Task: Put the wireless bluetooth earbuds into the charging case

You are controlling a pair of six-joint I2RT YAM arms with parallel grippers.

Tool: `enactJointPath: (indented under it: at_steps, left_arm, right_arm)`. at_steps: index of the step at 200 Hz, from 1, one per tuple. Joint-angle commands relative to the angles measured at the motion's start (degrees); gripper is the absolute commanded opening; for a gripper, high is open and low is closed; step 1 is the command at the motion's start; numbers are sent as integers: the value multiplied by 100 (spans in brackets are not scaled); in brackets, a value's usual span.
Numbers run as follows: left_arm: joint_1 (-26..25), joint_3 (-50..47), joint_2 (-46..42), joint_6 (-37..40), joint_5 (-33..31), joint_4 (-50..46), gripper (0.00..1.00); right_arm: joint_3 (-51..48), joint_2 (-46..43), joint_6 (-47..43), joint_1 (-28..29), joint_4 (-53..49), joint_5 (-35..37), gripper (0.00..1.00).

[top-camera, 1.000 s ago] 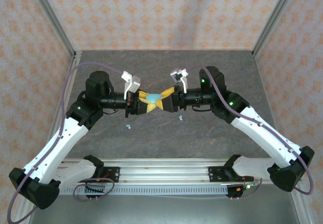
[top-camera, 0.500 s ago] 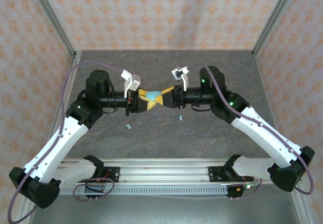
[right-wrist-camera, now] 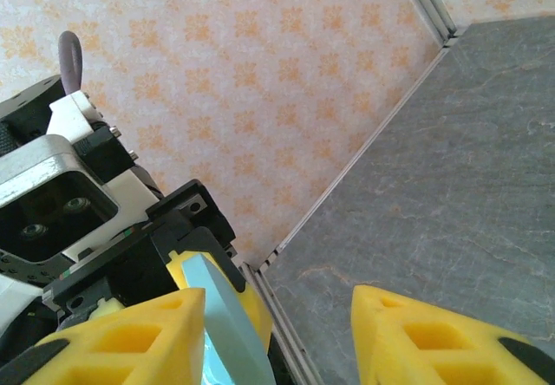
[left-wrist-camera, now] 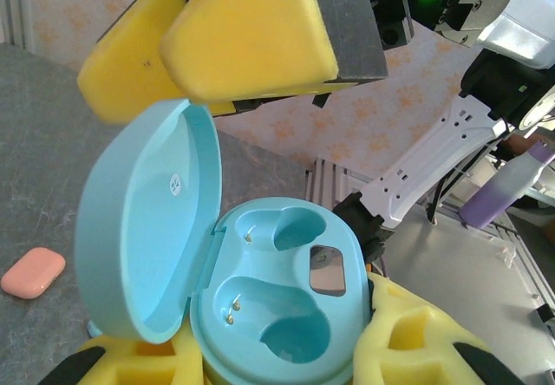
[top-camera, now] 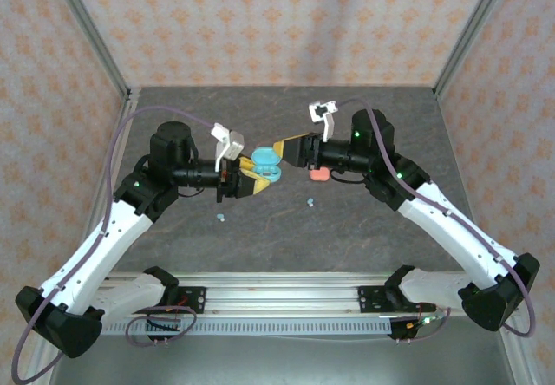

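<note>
Well, left claw (top-camera: 254,179) clamps blue case (left-wrist-camera: 269,307), right claw (right-wrist-camera: 277,333) apart, over grey table (top-camera: 347,220).

walls (top-camera: 277,21): peach floral pattern | tabletop (top-camera: 277,238): dark grey, possibly stone-look | corners: metal posts (top-camera: 94,38) | light: even

The open charging case (left-wrist-camera: 269,316) is smooth light-blue plastic with a soft satin sheen (tiny bright metal contact pins glint in its moulded wells). The pads (left-wrist-camera: 408,333) of the left gripper (left-wrist-camera: 273,350) look like yellow foam, matt and faintly grainy. A pink case (left-wrist-camera: 33,272) appears smooth and matt. The table (top-camera: 381,246) has a dark grey, stone-like matt face, and a grooved bare-metal rail (top-camera: 277,303) runs along its near edge.
</note>
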Motion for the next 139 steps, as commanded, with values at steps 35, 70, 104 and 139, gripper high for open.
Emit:
enactJointPath:
  at_steps: [35,70,104,139]
  left_arm:
    - [-47,-113,-187,333,-300,237,9]
    - [-45,-585,-287,328,-635,742,8]
    - [-42,-772,-317,304,-826,982,8]
    - [-40,-820,-293,297,-839,1053,7]
  right_arm:
    - [-104,-389,253,-67,-161,662,53]
    - [-196,-676,332,-67,-447,754,55]
    - [-256,-779,230,-58,-698,583,55]
    - [-422,-769,-421,257,-1029,328,62]
